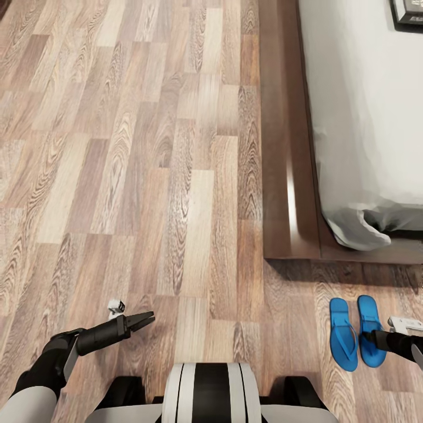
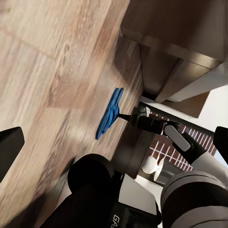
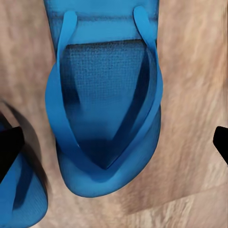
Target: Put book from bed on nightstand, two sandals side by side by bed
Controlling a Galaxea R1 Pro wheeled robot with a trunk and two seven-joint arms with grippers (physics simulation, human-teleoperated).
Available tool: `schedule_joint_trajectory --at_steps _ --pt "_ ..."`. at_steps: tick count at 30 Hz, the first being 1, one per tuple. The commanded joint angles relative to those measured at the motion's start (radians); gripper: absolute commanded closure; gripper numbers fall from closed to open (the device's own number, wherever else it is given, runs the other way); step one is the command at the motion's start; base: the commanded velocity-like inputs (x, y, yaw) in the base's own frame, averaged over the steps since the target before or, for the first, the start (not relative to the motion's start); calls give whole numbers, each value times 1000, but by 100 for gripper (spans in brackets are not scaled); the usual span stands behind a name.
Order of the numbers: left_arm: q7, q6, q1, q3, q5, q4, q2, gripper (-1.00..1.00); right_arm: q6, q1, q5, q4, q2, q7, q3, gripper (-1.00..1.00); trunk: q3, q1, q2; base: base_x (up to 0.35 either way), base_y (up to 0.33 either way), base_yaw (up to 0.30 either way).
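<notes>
1. The two bright blue flip-flop sandals (image 1: 355, 332) are seen lying side by side on the light brown wood-plank floor (image 1: 147, 176), just past the foot corner of the low dark-framed bed (image 1: 288, 176) with its pale grey mattress; this part is judged nearly or fully done.
2. The small dark book (image 1: 408, 13) is seen resting on the mattress, well beyond both claws; its move to a nightstand is judged still outstanding.
3. The right claw (image 1: 376, 339) is held directly over the nearer sandal (image 3: 107, 109), its fingers spread wide and nothing gripped.
4. The left claw (image 1: 144, 319) is carried open and empty, well apart from the sandals.
5. Thin thong straps and a textured footbed are shown.
</notes>
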Motion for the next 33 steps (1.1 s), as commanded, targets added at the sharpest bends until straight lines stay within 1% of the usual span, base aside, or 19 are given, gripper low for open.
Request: schedule_joint_trajectory --at_steps 1,33 --pt "-7 11 0 3 -7 0 -1 -100 6 0 -2 -1 0 4 -3 -100 4 -1 0 0 0 0" --pt "-7 10 0 3 -9 0 -1 -100 7 0 -2 -1 0 7 -3 -100 127 -15 8 0 0 0"
